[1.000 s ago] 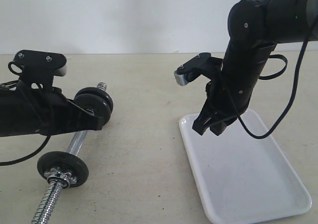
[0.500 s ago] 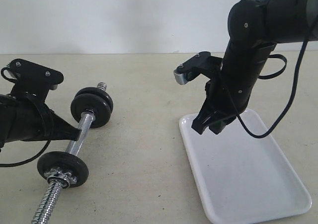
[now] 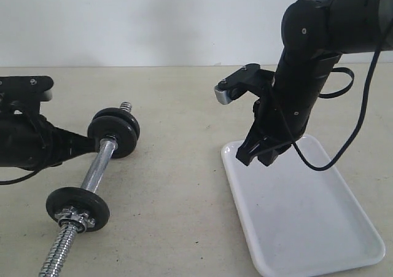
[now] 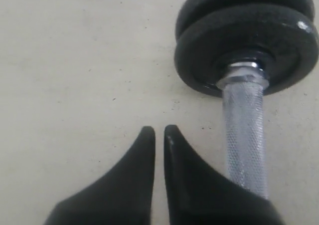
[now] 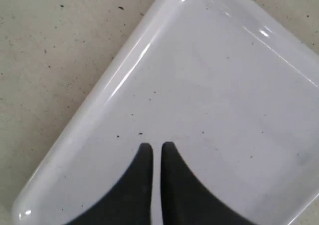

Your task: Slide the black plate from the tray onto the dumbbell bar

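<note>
Note the retreat of the left gripper (image 4: 158, 129) over the last second: then up against the paired discs with its wrist bracket raised, now drawn back toward the left edge of the exterior view and sunk lower; register no shift in right arm, bar or tray. Locate the black plate (image 3: 126, 118), a small round matte cast-iron disc, on the dumbbell bar (image 3: 98, 169), a slim chrome steel rod, seated as one of two alike discs pressed face to face just short of the far spiral-threaded tip; treat the two as indistinguishable. Follow the knurled shaft toward the camera to a third black disc (image 3: 78, 208), backed by a chrome star nut (image 3: 72, 218), with bare thread running on out of the lower edge. Read the left gripper's black jaws as closed to a thin slit, gripping nothing, tips just beside the shaft and short of the paired discs, low over the speckled beige tabletop (image 3: 178, 185). Find the tray (image 3: 307, 228), white rectangular plastic with rounded corners and a low raised rim, well apart to the right on the same tabletop. Find the right gripper (image 5: 156, 146) hanging nose-down over the tray's far corner nearest the bar; leave contact with the tray floor undecided. Read its jaws as pressed together but for a hairline gap, holding nothing. Behind everything, note a plain white wall (image 3: 153, 19).
</note>
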`<state>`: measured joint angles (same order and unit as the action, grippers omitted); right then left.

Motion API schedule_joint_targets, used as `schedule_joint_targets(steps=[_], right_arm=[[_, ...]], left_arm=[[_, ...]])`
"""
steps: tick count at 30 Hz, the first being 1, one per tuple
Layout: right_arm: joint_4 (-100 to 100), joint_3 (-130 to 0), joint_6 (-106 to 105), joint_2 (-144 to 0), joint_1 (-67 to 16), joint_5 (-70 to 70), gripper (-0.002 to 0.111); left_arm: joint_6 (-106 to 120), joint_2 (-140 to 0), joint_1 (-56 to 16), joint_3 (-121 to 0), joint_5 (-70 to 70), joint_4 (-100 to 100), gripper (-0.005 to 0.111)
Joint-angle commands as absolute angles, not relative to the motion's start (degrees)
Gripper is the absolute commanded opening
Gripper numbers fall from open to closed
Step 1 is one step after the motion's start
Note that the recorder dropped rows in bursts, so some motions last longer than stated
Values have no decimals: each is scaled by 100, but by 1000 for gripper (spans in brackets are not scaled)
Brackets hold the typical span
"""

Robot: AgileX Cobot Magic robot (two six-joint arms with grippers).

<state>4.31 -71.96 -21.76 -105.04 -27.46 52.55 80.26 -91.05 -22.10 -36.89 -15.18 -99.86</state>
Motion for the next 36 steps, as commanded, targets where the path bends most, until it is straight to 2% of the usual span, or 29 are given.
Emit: schedule_joint_targets(steps=[1, 5, 8, 18, 36], right_arm=[[421, -7209, -2150, -10451, -2742, 5254, 0], [421, -7209, -2150, -10451, -2742, 5254, 0], [421, -7209, -2150, -10451, -2742, 5225, 0], [500, -7209, -2150, -10451, -2742, 5051, 0], [543, -7209, -2434, -10451, -2742, 5038, 0]], left_arm=[[7255, -9068, -1745, -3658, -1109, -9995, 4], [6710, -9068, -1411, -3658, -790, -9995, 4], [7477, -9068, -1334, -3658, -747, -9981, 4], [9889, -9068, -1334, -3456, -747, -9982, 4], [10657, -8379, -1334, -3355, -695, -9995, 4]])
